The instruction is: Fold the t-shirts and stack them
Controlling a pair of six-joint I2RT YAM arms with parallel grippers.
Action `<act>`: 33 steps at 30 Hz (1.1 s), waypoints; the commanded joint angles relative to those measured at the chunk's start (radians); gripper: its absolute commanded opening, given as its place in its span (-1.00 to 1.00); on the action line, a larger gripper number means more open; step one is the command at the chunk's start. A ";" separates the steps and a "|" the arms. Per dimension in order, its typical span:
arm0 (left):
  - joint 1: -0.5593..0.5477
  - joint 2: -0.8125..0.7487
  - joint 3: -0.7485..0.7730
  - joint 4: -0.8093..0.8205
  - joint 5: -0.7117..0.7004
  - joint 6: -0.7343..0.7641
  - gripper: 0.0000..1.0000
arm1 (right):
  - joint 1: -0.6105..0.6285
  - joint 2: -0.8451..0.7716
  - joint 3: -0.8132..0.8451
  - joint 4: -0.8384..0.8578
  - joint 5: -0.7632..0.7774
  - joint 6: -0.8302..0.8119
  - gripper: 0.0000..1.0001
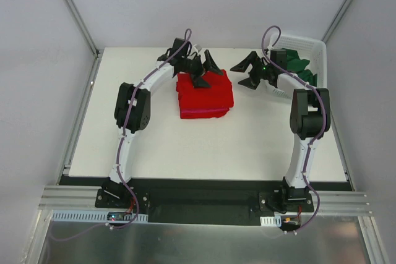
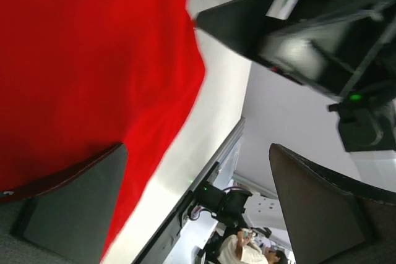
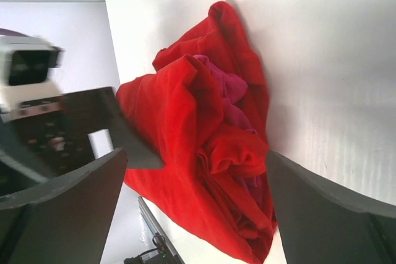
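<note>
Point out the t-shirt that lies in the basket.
The dark green t-shirt, in the white basket far right. The red t-shirt and the magenta t-shirt lie together on the table.

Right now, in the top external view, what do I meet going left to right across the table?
left arm's elbow → red t-shirt → right gripper, open → dark green t-shirt. The left gripper overlaps the red t-shirt, so it is left out.

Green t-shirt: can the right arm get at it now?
Probably yes: the green t-shirt lies exposed in the basket beside the open right gripper, which points away, toward the red t-shirt.
</note>
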 commanded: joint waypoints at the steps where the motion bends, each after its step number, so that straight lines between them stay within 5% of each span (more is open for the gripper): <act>1: -0.016 0.004 -0.073 0.005 -0.003 0.001 0.99 | -0.027 -0.052 -0.009 0.040 -0.042 0.024 0.93; 21: -0.079 -0.222 -0.673 -0.061 0.087 0.242 0.99 | -0.062 -0.210 -0.045 -0.165 -0.073 -0.080 0.93; 33: -0.080 -0.338 -0.574 -0.198 0.052 0.248 0.99 | 0.065 -0.386 -0.421 -0.192 -0.085 -0.165 0.93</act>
